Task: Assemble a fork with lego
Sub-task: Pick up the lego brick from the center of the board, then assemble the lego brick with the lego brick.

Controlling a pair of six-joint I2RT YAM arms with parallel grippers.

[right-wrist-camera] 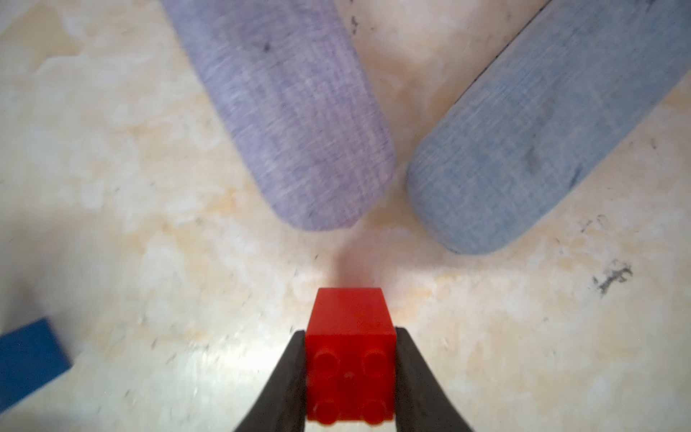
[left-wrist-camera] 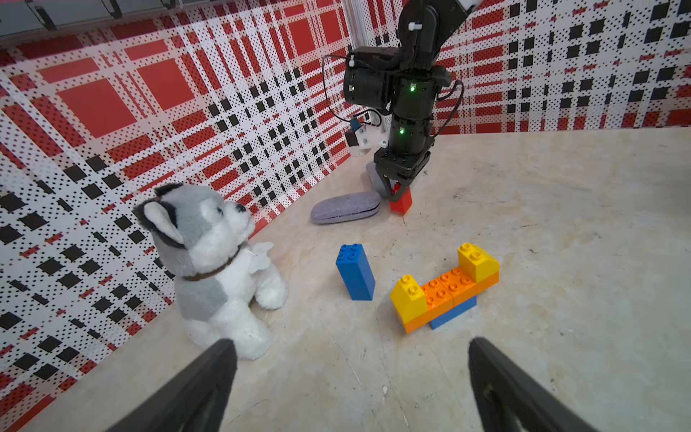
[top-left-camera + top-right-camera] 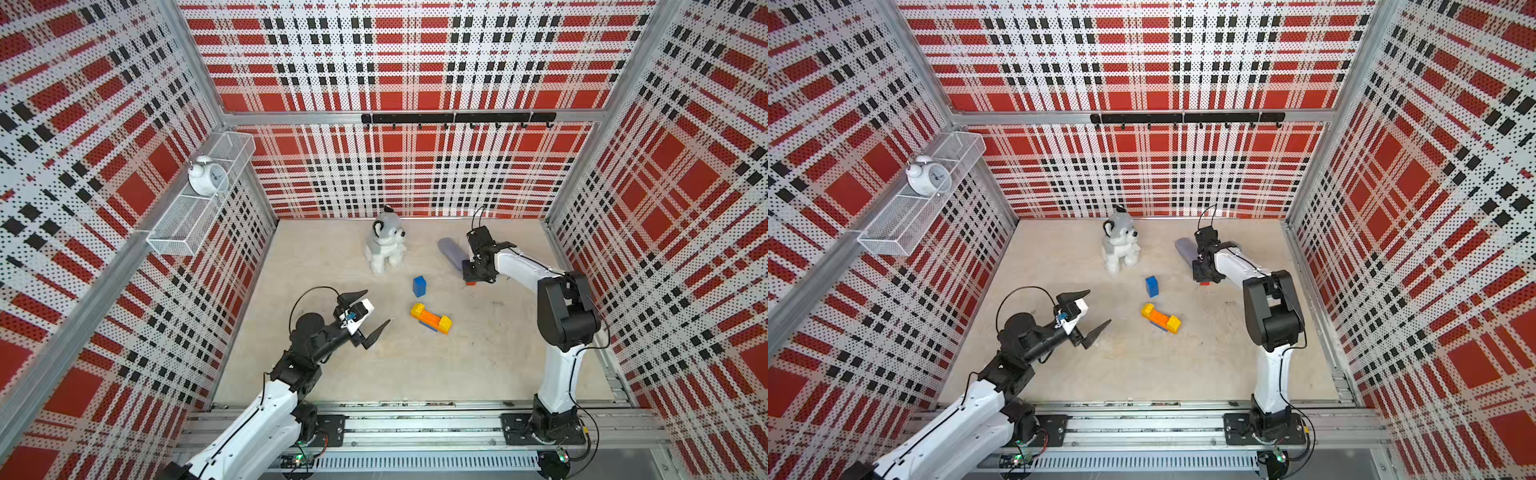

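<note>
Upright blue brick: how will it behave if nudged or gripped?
The blue brick stands on its small end, taller than wide, so a nudge would probably tip it. It looks like hard plastic: likely stiff and light. Smooth sides may slip if gripped off-square.

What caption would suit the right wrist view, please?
Right pincer shut on a red brick, near a lilac-grey case and a blue-grey case.

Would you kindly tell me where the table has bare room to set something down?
The widest bare patch lies between the orange-and-yellow assembly and the front rail. Smaller: between blue brick and red brick. Crowded at the back, around the plush dog and two grey cases.
</note>
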